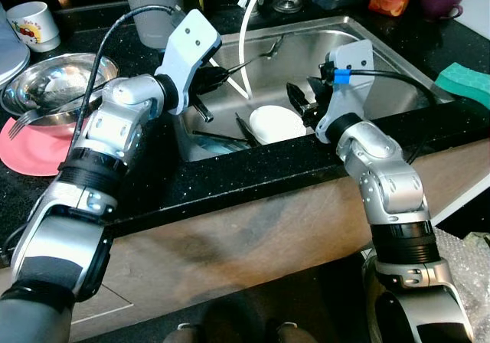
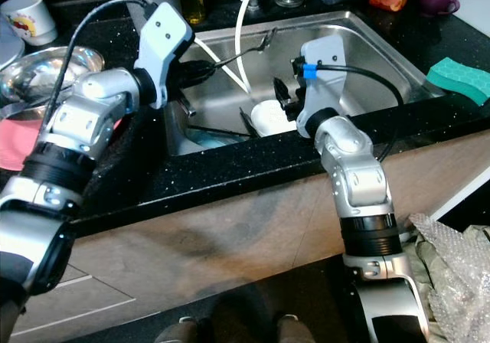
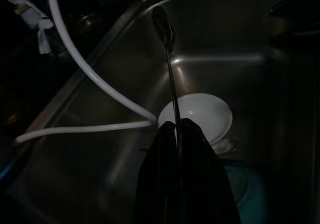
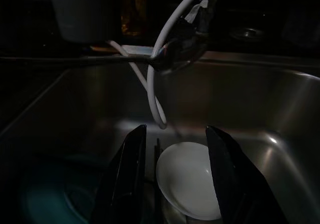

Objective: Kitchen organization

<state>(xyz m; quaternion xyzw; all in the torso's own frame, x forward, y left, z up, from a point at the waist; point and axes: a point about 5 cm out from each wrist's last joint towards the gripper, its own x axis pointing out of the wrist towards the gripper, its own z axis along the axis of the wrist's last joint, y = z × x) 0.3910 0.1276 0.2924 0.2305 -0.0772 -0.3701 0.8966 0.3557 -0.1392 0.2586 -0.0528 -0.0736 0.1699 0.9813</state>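
- Holding a spoon (image 1: 256, 58) over the sink (image 1: 398, 67), the left gripper (image 3: 176, 134) has its fingers clamped tight on the handle, the bowl end sticking out toward the far wall
- Right gripper (image 4: 175, 156) hangs above the white bowl (image 1: 277, 123) on the sink floor, jaws spread wide and empty, one finger to each side of the bowl as its wrist camera sees it
- A white hose (image 1: 245, 44) loops down into the sink between the two arms, passing just beside the spoon
- More utensils (image 1: 222, 138) lie dark on the sink floor next to the bowl, with something teal (image 2: 203, 138) beside them
- On the counter to the left: a steel bowl (image 1: 53, 79) with a fork (image 1: 31, 115) across it, a pink plate (image 1: 34, 148) and a mug (image 1: 34, 23); a green sponge (image 1: 467, 83) sits off to the right
- Risk one, as I read it: the spoon is held only near the handle's end, so a quick swing could twist it loose and drop it onto the bowl
- Risk two: lifting the spoon out could snag that hose and drag it along
- Risk three: the right fingers may skid off the bowl's smooth, possibly wet rim, and the two arms are close enough to knock together
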